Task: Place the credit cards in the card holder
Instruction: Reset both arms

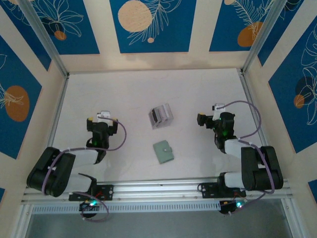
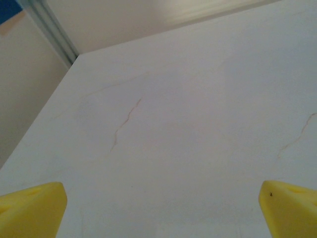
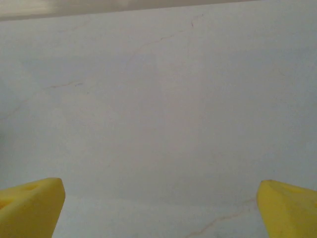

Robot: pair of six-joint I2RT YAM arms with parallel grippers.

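Card holder (image 1: 163, 151): sage-green, flat on the table (image 1: 124, 89), centre near. Credit cards (image 1: 161, 116): pale stack just beyond it, apart. Left gripper (image 1: 103, 117) and right gripper (image 1: 216, 110): flanking, fingers spread wide, empty.

Card holder (image 1: 163, 151) plain sage green; credit cards (image 1: 161, 116) a pale grey-lavender stack with a dark band along one side. Table (image 1: 124, 94) white with faint, thin reddish-brown vein lines; walls (image 1: 200, 25) cream with deep-blue panels (image 1: 171, 37) carrying white line-drawn leaves and peach-to-orange discs. Left gripper (image 2: 158, 213) and right gripper (image 3: 158, 208) have bright yellow fingertips (image 2: 30, 210), arms (image 1: 59, 171) black and white with lavender cables (image 1: 124, 134) and small green lights (image 1: 90, 204) at the bases.
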